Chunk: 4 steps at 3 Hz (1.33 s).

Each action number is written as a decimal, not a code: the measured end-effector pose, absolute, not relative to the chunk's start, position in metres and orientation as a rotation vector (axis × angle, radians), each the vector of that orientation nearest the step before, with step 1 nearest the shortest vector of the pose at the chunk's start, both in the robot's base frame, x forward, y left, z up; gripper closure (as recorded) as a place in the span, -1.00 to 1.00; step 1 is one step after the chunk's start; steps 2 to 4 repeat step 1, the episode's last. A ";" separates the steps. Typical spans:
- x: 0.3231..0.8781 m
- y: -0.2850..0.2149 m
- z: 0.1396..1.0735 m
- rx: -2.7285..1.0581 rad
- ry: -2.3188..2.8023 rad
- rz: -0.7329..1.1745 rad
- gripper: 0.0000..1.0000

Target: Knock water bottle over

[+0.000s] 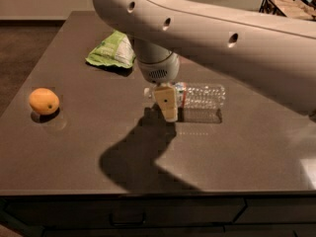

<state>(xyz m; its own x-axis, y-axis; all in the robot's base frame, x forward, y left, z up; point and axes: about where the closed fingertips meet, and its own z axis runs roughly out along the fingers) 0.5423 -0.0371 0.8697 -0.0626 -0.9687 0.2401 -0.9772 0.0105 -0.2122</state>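
The water bottle [202,96] is clear, ribbed plastic and lies on its side on the dark table [247,152], right of centre. Its label band with a red edge sits near the gripper, and its cap end points left, mostly hidden behind the gripper. My gripper [165,102] hangs from the large white arm [212,33] and points down. It stands just in front of the bottle's cap end, close to or touching it, a little above the tabletop.
An orange [44,101] rests at the table's left side. A green snack bag [111,51] lies at the back left. A wire basket [289,4] stands beyond the table at the top right. The table's front edge [148,194] is near.
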 end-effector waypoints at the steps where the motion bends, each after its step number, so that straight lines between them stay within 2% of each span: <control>1: 0.543 -0.037 0.870 2.136 -2.217 0.505 -1.00; 4: 0.543 -0.037 0.870 2.136 -2.217 0.505 -1.00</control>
